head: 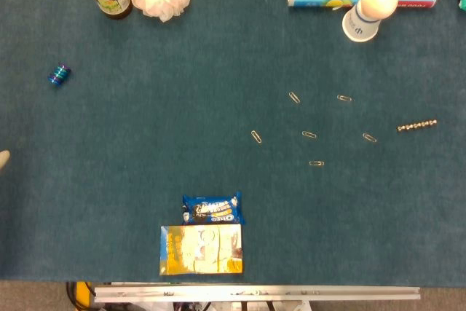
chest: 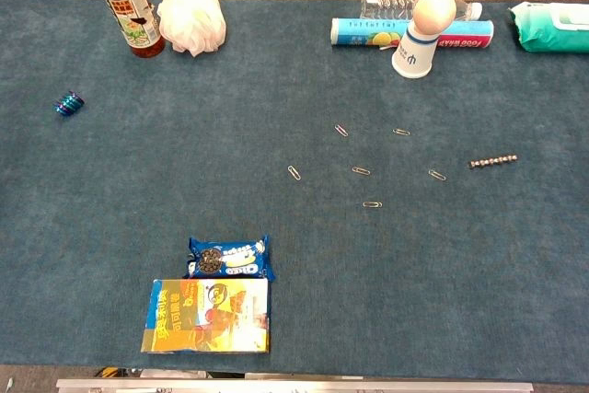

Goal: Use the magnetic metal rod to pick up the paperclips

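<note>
Lying right of the scattered paperclips (head: pixel 309 135) in head view, magnetic rod (head: pixel 417 125) on blue cloth, pale sliver at far left edge possibly a fingertip, chest view, rod (chest: pixel 492 162) beyond the rightmost clip, neither hand visible, their state untellable.

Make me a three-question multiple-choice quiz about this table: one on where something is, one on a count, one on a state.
1. Where is the magnetic rod?
A. right of the paperclips
B. beside the brown bottle
C. on the cookie packet

2. How many paperclips lie on the cloth?
A. three
B. six
C. nine

3. What state is the rod in?
A. held by a hand
B. lying free, no clips on it
C. standing upright

Answers: 1 A, it lies past the rightmost clip. 2 B, six separate clips show in both views. 3 B, it lies flat with no hand near.
</note>
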